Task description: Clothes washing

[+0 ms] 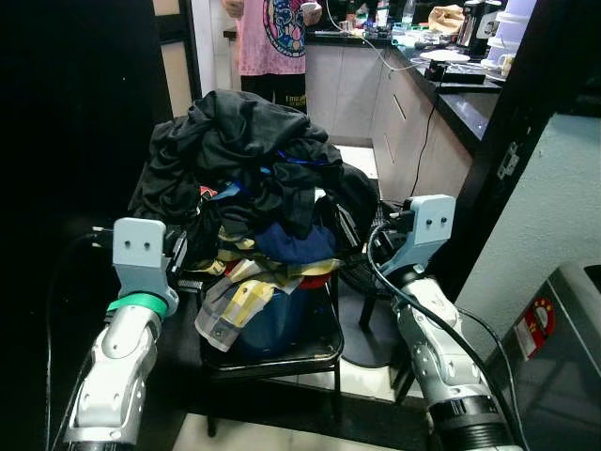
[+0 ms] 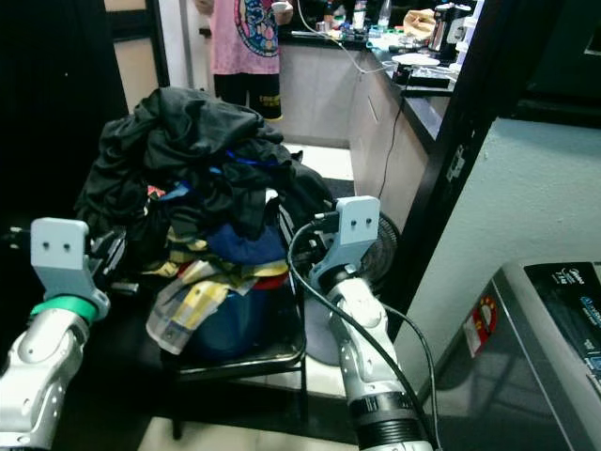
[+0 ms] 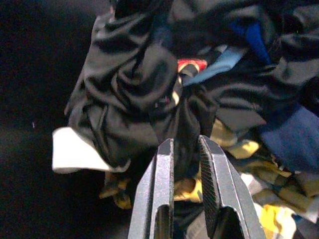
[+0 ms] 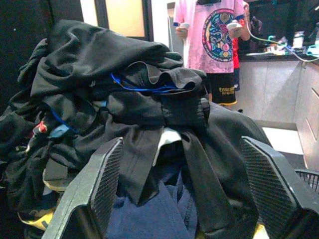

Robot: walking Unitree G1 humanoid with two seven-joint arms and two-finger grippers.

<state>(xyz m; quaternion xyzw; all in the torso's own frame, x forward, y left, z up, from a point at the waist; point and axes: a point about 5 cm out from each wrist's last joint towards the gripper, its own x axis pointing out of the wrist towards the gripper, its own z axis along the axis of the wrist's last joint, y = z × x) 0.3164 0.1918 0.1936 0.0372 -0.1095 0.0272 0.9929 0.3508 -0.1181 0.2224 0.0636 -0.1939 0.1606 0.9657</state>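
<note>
1. Laundry: a tall heap of mostly black crumpled clothes (image 1: 249, 155) overflows a round blue plastic basket (image 1: 272, 315), which stands on the seat of a black metal chair (image 1: 315, 349). Dark blue fabric, a red scrap and a yellow-and-grey checked cloth (image 1: 235, 303) hang out at the lower front of the heap.

2. Left gripper (image 3: 185, 149): it sits at the heap's left side, low down. In the left wrist view its jaws stand nearly together with only a thin gap, their tips against a fold of black cloth; whether any cloth is actually caught between them cannot be told.

3. Right gripper (image 4: 182, 164): it is at the heap's right side, near the chair back. Its jaws stand wide apart, holding nothing, with the black garments just ahead of them.

4. Washing machine: a grey top-loading machine (image 1: 563, 348) stands at the robot's right. A round red sticker (image 1: 535, 324) is on its front corner; its writing is too small to read.

5. Surroundings: a person in a pink T-shirt with a round printed design (image 4: 219, 30) stands beyond the heap, beside a dark kitchen bench (image 1: 460, 89) carrying appliances and dishes. Small light lettering on the person's dark shorts seems to read "Emirates".

6. Floor: a black floor fan (image 1: 376, 272) stands behind the chair on pale tiles.
</note>
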